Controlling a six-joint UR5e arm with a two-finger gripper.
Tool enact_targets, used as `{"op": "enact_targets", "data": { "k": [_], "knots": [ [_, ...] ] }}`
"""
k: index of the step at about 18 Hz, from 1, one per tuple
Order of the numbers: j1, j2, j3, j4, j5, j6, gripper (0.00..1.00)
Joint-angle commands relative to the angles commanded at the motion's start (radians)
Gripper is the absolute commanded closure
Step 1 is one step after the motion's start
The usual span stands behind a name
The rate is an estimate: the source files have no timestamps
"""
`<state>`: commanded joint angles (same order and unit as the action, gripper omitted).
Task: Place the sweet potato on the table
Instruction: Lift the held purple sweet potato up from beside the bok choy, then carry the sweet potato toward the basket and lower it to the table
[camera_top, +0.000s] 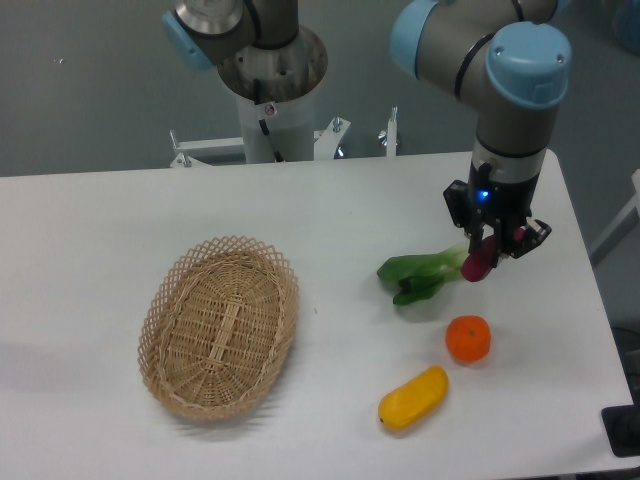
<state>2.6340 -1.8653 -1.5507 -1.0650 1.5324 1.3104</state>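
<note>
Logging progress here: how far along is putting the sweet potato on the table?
Done: the sweet potato is grasped. In hand: the end effector holds it by the bok choy's stem end, above the orange. Left: setting it on the table and letting go.
</note>
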Motion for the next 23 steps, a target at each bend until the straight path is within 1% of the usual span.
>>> {"op": "enact_targets", "data": {
  "k": [2,3,6,8,11,13,16,19,20,21,23],
  "knots": [
    [-0.029,-0.002,-0.044,0.095,0.002,-0.064,0.86],
    [-0.041,-0.002,-0.071,0.132,0.002,-0.104,0.86],
    [-0.087,-0.017,-0.141,0.226,0.003,-0.279,0.86],
    [-0.118,-0.032,-0.166,0.272,0.005,-0.344,0.86],
    [-0.155,-0.057,-0.187,0.286,0.009,-0.428,0.85],
    [-0.186,-0.090,-0.190,0.298,0.011,-0.500,0.85],
    [-0.221,-0.133,-0.200,0.312,0.012,-0.569,0.85],
    [-0.230,-0.150,-0.229,0.316,0.029,-0.574,0.85],
    [-0.239,-0.158,-0.232,0.319,0.044,-0.574,0.85],
    [-0.256,-0.172,-0.235,0.338,0.066,-0.571,0.85],
    [-0.262,-0.186,-0.235,0.343,0.077,-0.563,0.84]
  ]
}}
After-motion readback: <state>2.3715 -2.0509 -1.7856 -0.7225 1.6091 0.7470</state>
